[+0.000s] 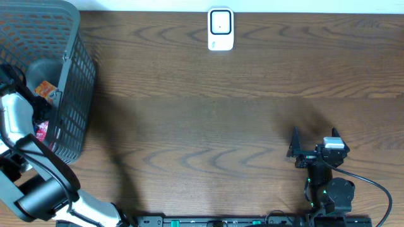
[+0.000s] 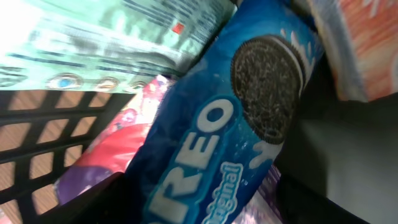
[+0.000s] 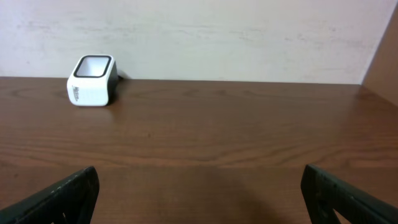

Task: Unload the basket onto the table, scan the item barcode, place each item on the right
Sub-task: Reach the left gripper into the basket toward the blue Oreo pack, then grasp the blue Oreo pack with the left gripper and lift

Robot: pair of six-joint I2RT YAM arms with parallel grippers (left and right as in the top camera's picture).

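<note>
The left claw [image 1: 14, 83] was sunk into the basket [image 1: 77, 75], and its own view showed its fingertips apart, but I cannot tell whether it had hold of anything. Right under it, filling its camera's view, lay the Oreo pack [image 2: 205, 143]: glossy blue film, slightly crinkled, long and pillow-shaped, printed with a dark biscuit. Pressed round that pack were a pale green packet [image 2: 112, 37] above, an orange-and-white one [image 2: 364, 43] at the far corner, and a pink-purple wrapper [image 2: 106, 155] below, all of them soft and slippery. Beyond them ran the basket's stiff black plastic mesh.

The step in hand looked like picking the item out. The next move would call for a firm pinch across the pack's narrow width and then a clean lift, since the film could slip or drag its neighbours along.

Far off to that claw's right, across the wood-grain table [image 1: 221, 113], stood the small white boxy scanner [image 1: 220, 29]. The right claw [image 3: 199, 193] hung fully spread and empty, facing the scanner.
</note>
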